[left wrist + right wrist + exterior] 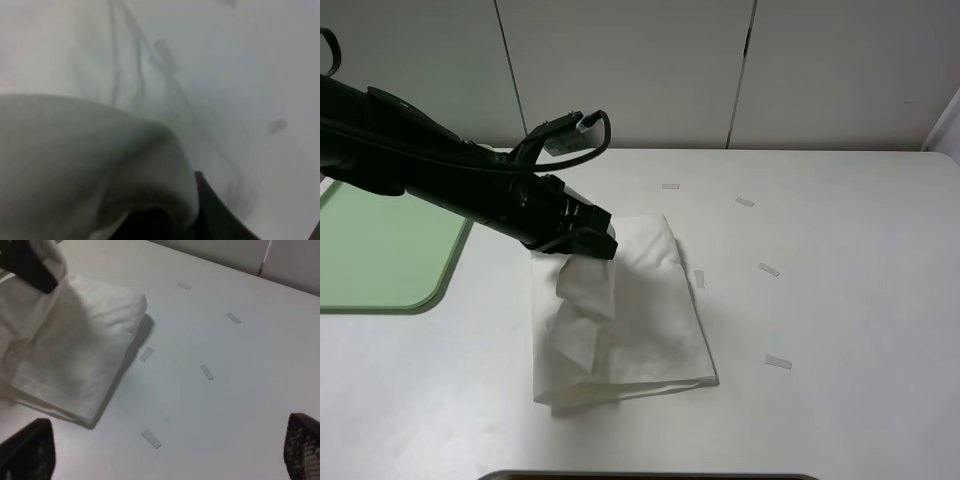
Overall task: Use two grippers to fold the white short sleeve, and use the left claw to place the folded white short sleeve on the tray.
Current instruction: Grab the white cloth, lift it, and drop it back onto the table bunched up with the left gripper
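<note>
Reaching across from the left, the left claw [590,232] is clamped on the upper left part of the white short sleeve [640,320], lifting a bunch of cloth while the remaining folded shirt lies on the white table [850,320]. The tray [380,250] sits at the table's left edge, just beside the arm, its left part cut off by the frame. Right of the shirt the tabletop is bare apart from small tape strips [768,269]. In the left wrist view blurred cloth [75,165] fills most of the frame. The right gripper [165,455] hangs above the table with fingers [27,450] spread wide, holding nothing; only their tips show
</note>
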### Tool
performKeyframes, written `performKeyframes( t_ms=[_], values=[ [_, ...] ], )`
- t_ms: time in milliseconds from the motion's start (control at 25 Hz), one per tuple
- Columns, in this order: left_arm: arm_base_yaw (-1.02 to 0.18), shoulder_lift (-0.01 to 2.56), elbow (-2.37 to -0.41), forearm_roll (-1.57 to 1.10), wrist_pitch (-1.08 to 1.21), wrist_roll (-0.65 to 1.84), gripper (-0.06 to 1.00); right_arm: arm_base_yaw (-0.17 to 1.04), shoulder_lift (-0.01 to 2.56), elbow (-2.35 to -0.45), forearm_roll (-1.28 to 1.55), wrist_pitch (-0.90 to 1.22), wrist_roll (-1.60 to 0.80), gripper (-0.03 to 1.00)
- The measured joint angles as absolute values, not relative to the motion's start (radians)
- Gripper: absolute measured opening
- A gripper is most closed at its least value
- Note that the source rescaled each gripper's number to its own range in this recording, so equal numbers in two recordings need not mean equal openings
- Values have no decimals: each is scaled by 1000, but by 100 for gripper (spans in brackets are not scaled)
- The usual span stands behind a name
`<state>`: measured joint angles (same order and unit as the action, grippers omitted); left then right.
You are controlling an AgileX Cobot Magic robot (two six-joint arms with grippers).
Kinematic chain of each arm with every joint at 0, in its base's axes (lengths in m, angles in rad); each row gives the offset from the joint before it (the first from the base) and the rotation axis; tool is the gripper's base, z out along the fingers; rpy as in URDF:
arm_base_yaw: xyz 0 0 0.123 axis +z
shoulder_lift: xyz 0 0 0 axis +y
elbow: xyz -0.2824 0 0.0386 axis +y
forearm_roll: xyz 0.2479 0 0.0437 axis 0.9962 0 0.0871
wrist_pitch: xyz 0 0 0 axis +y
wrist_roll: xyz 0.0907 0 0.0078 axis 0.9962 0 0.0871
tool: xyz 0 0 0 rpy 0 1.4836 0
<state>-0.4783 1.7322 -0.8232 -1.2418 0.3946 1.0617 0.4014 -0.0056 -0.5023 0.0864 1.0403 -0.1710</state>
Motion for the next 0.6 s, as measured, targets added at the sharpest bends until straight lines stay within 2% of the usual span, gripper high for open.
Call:
performKeyframes(
  t_ms=[480, 600],
  values=[
    [-483, 1868, -937, -1417, 464, 1211, 3, 401, -6, -502, 86, 1040, -171, 100],
    [-500, 1914, -959, -1484, 481, 1271, 12, 401, -6, -502, 86, 1040, -171, 100]
  ],
)
